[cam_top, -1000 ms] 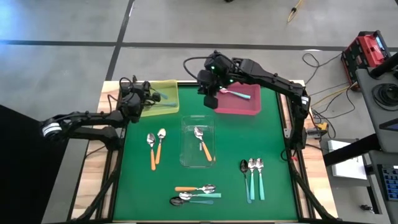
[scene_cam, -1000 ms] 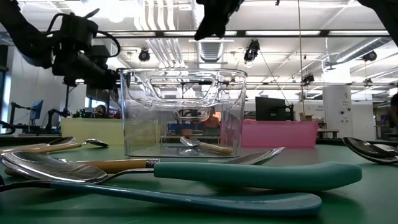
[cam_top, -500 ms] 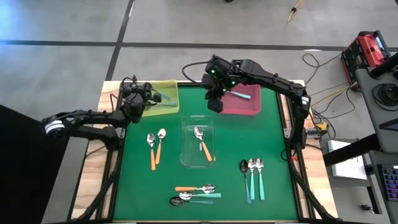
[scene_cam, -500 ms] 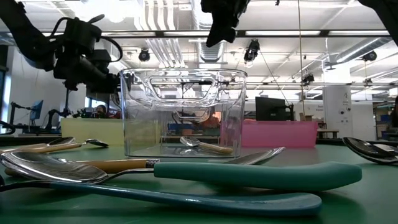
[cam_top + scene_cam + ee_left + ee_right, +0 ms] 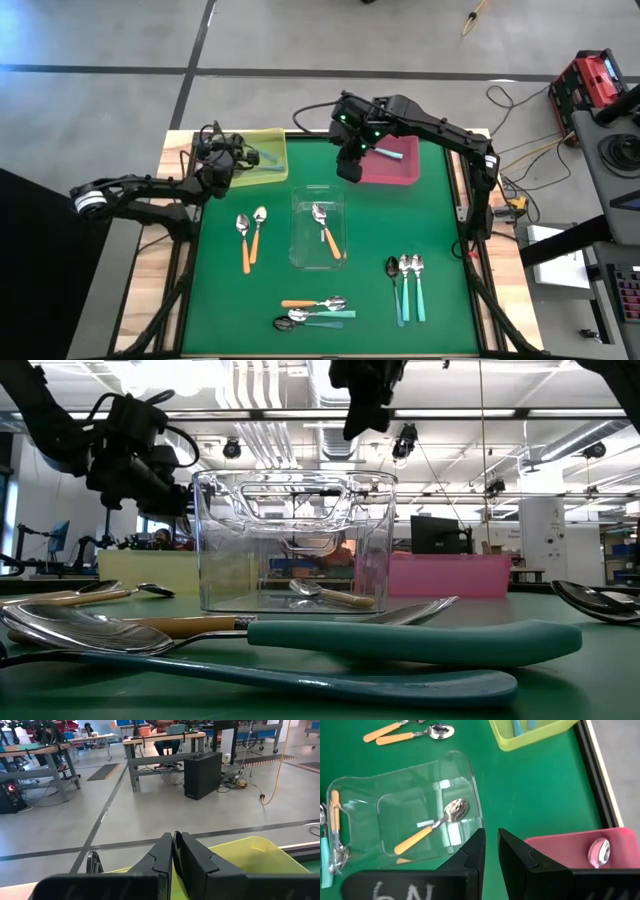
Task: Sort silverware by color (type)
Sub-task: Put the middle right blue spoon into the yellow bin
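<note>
Spoons: most are scattered on the green mat (image 5: 440,230); an orange pair (image 5: 250,235) lies left, a teal trio (image 5: 405,285) right, a mixed heap (image 5: 315,310) near.
Sorted: one orange spoon (image 5: 432,826) is seen in the clear tray (image 5: 318,228); teal handles (image 5: 522,725) in the yellow tray (image 5: 262,158); one spoon (image 5: 598,851) in the pink tray (image 5: 385,160), handle teal.
Left gripper (image 5: 173,851): raised over the yellow tray, jaws closed on a dark spoon, judged about to release it.
Right gripper (image 5: 490,845): raised at the pink tray's left edge, jaws narrowly apart, nothing held.
Obstruction: none noted; heaped spoons are judged awkward to separate.
</note>
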